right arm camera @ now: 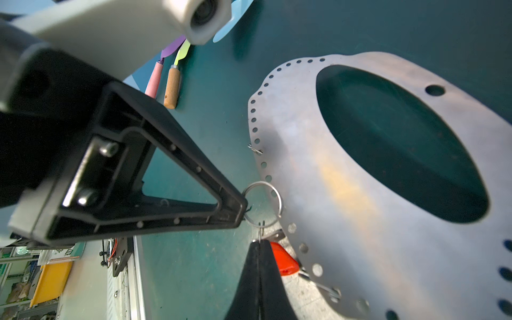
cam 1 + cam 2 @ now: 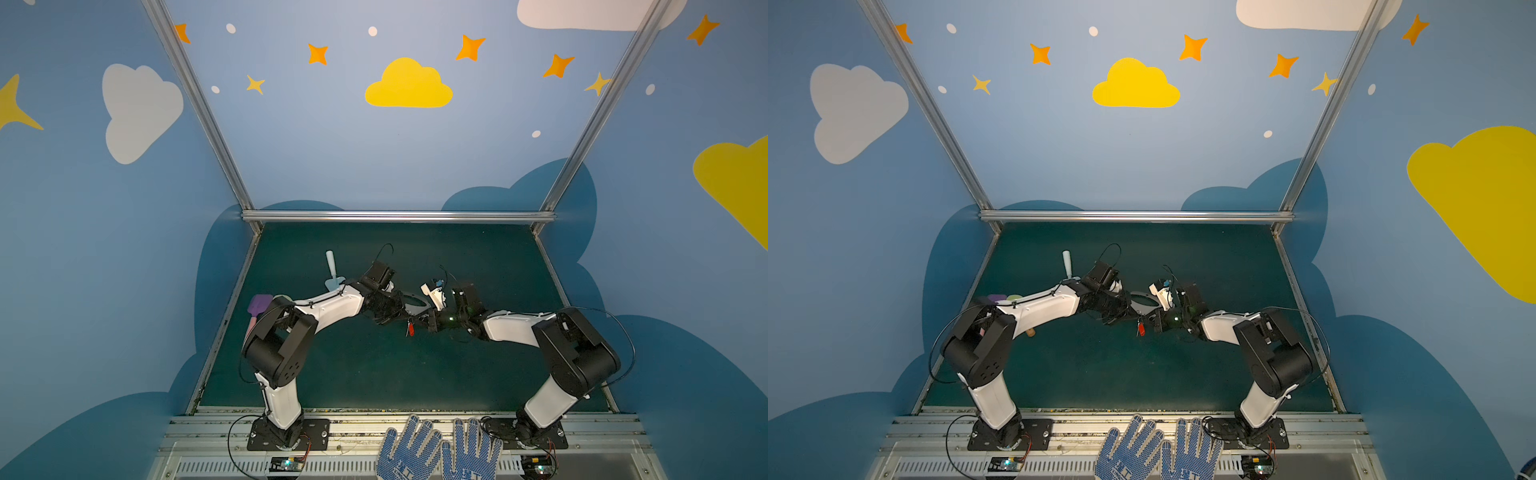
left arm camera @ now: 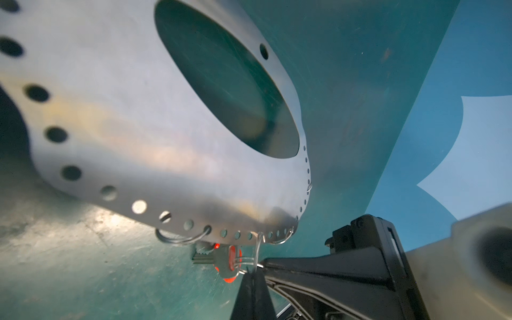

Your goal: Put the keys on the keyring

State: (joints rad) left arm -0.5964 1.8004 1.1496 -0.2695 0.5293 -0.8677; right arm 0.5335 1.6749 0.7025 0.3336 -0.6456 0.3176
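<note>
**A:** Where was the keyring?

**B:** The grey keyring [image 2: 417,311] was mid-table in both top views, between the two arms. I could not tell whether it rested on the green mat [image 2: 374,374] or was lifted off it.

**A:** And the key?

**B:** The key [image 2: 411,329] was at the plate's six o'clock, just beside the rim, with its red-orange head pointing toward the front edge. A silver wire ring [image 1: 279,198] passed through one of the tiny rim holes there. In the left wrist view the wire crossed the red head, but I could not tell whether it was fully threaded.

**A:** What were the grippers doing?

**B:** The left gripper [image 1: 243,206] reached in from the plate's eight o'clock. Its jaws were pressed together on the wire ring. The right gripper [image 1: 260,244] came in from four o'clock, and its fingers were closed too. They pinched the thin wire at the ring's lower end, touching the key's head.

**A:** Anything else on the table?

**B:** A blue shovel [image 2: 332,272] lay at the plate's ten o'clock. A purple shovel [image 2: 260,305] lay at nine o'clock, well apart, by the left arm's elbow.
</note>
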